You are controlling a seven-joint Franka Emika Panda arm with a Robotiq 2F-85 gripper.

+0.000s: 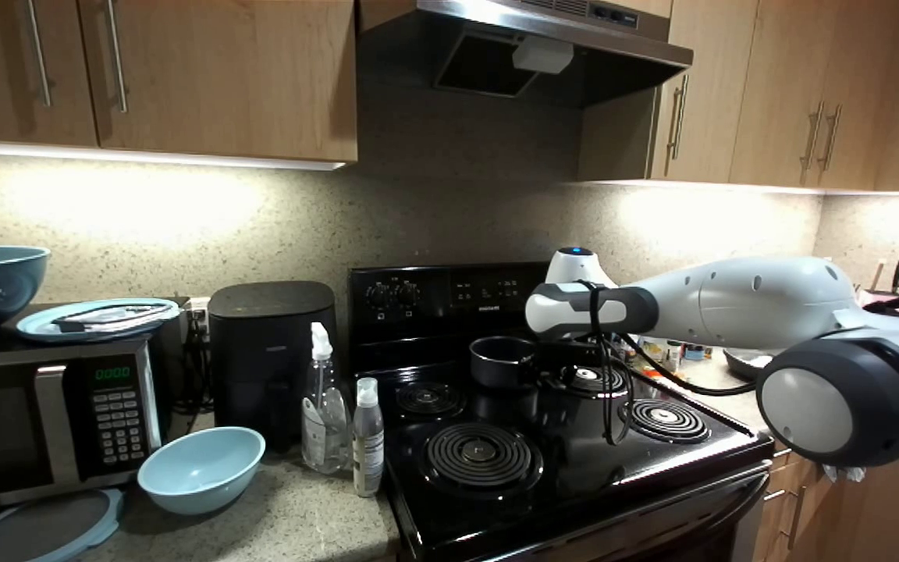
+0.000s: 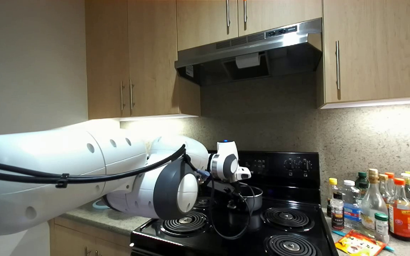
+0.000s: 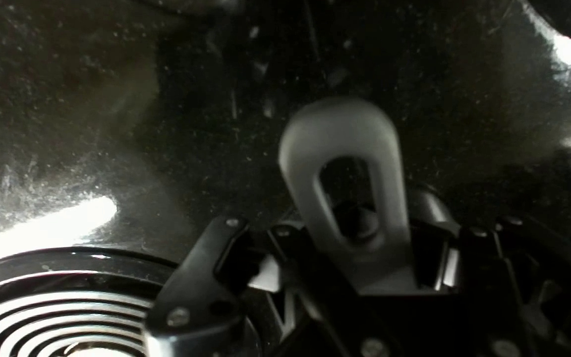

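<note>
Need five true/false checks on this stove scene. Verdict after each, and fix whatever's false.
1. The pot is covered by a lid. False: it is open at the top.
2. The handle in the wrist view has an oval hole near its end. True.
3. The gripper stands wide open. False: it is shut on the handle.
4. The spray bottle stands upright on the counter. True.
5. The microwave display is dark. False: it shows green digits.

Wht arm (image 2: 119, 153) has dk-gry bands (image 2: 167, 192), blk cables (image 2: 109, 178).
</note>
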